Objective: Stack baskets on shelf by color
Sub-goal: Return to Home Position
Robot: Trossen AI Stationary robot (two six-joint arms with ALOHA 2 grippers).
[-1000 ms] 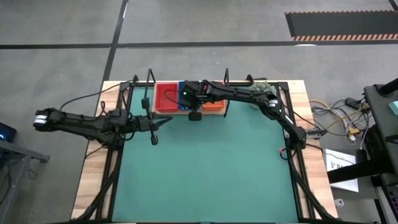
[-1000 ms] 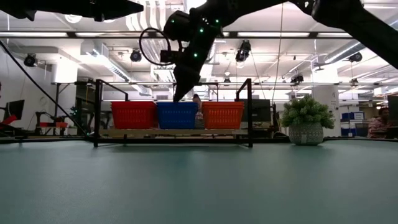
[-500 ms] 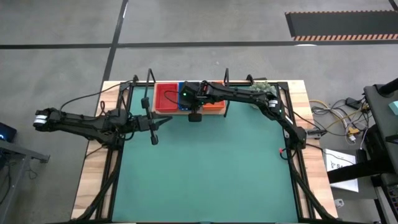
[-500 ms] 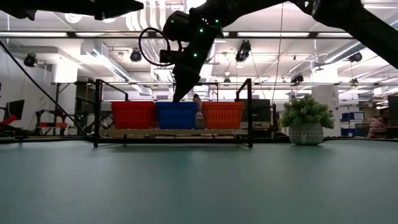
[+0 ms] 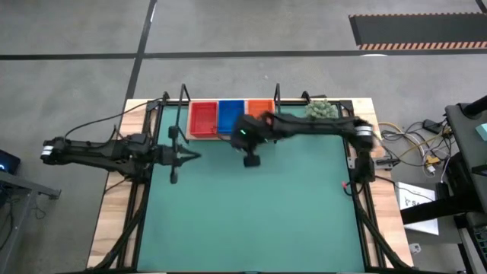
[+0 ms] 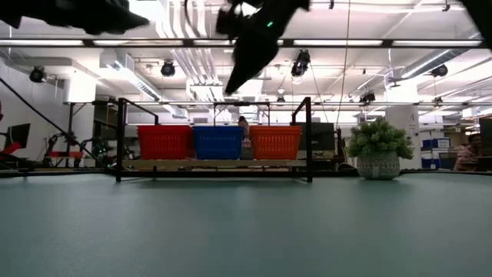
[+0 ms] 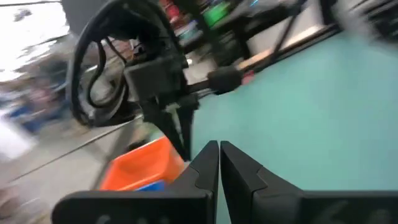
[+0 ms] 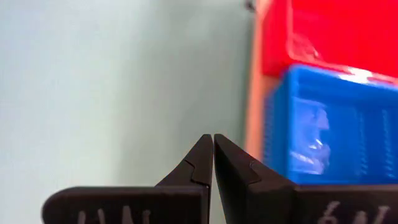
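The baskets are sitting side by side on the shelf [image 6: 192,165] at the far edge of the counter [image 5: 251,221]. The red baskets [image 5: 202,119] are lying toward the left arm's side, the blue baskets [image 5: 231,116] in the middle, and the orange baskets [image 5: 260,109] toward the right arm's side, all close together in one row. How many are nesting in each colour cannot be told.

The right end effector [image 8: 213,140] is hanging in the air above the counter just in front of the shelf, near the blue baskets. Its fingers are pressing together on nothing. The left end effector [image 5: 195,156] is hovering over the counter's left part, pointing toward the middle and well apart from the shelf. Its fingers are likewise lying together and holding nothing.

A potted plant [image 6: 378,146] is standing on the counter beside the shelf's orange end.
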